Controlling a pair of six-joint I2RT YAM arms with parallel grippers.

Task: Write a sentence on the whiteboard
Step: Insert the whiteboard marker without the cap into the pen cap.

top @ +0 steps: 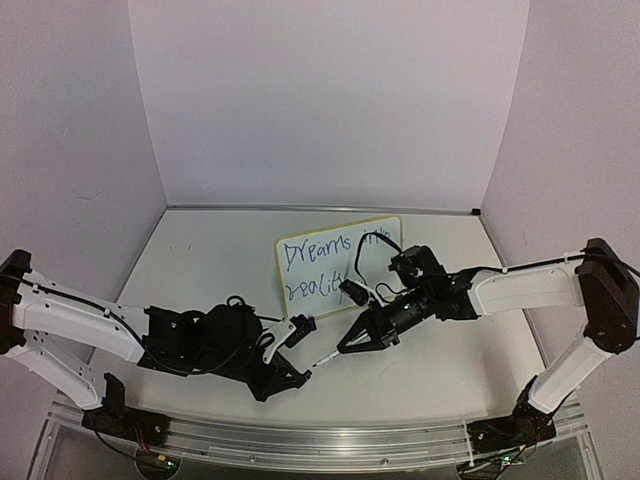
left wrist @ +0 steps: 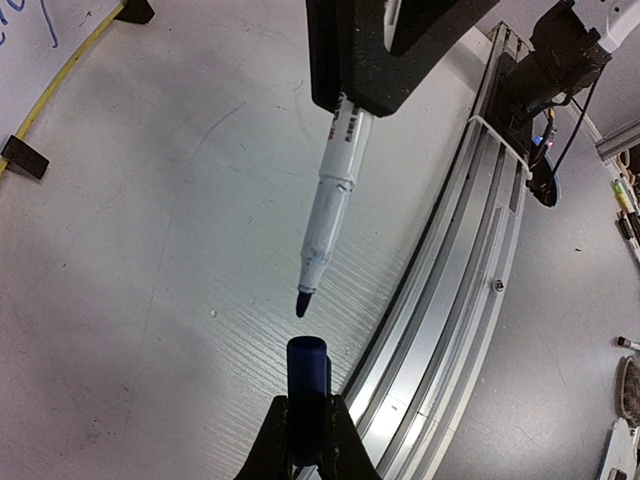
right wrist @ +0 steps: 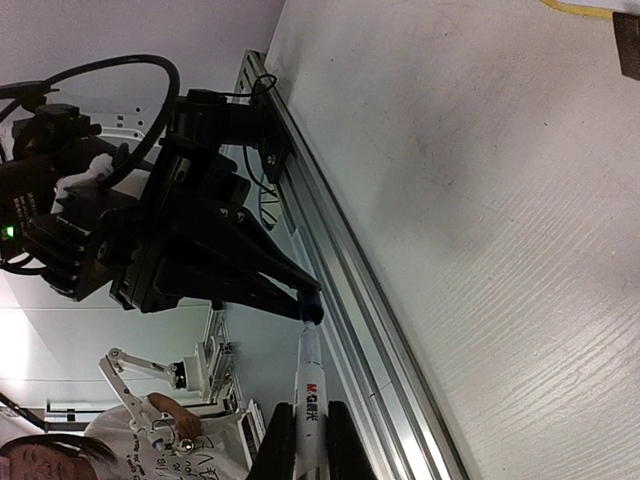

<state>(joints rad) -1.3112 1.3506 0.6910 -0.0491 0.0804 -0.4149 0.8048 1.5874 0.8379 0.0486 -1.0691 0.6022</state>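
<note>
Two grippers meet in the lower middle of the top view. The left gripper (left wrist: 305,445) is closed on a blue cap (left wrist: 307,380). The right gripper (right wrist: 305,440) is closed on the barrel of a white marker (left wrist: 335,210). The dark tip of the marker points at the open end of the cap, and the left wrist view shows a small gap between them. The whiteboard (top: 325,268) sits on the table (top: 200,270) just behind them, at the centre of the top view. It bears the sentence (top: 313,250) in blue, whose right part is hidden by the right arm.
</note>
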